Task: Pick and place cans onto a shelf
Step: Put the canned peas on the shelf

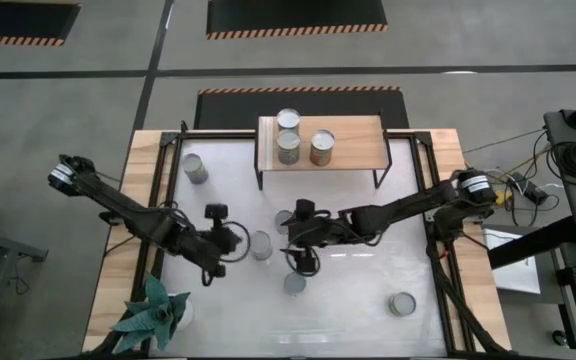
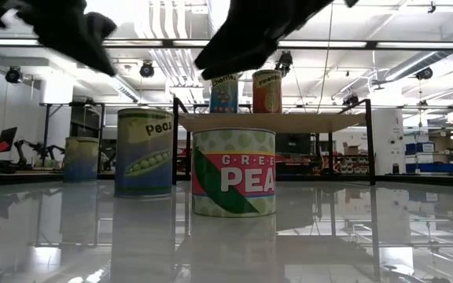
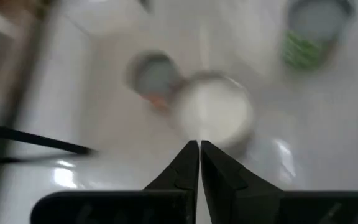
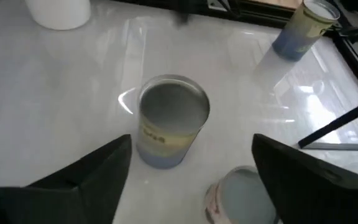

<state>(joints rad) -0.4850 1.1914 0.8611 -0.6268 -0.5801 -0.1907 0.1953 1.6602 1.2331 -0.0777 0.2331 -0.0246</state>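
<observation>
The shelf (image 1: 358, 145) stands at the table's far edge with three cans on it (image 1: 288, 120) (image 1: 288, 148) (image 1: 322, 147). A blue-and-yellow can (image 1: 260, 245) stands upright mid-table. My left gripper (image 1: 236, 242) is shut just left of it and raised above can height; the left wrist view shows its shut tips (image 3: 199, 144) before the can's pale top (image 3: 213, 112). My right gripper (image 1: 303, 262) is open and empty just right of that can, also raised; the right wrist view shows the can (image 4: 173, 121) ahead of its spread fingers (image 4: 191, 142).
More cans stand on the table: a green-pea can (image 1: 295, 284) toward the near side, one partly under my right arm (image 1: 284, 220), one at far left (image 1: 195, 168), one at near right (image 1: 401, 304). A teal plant (image 1: 153, 310) stands at the near-left corner.
</observation>
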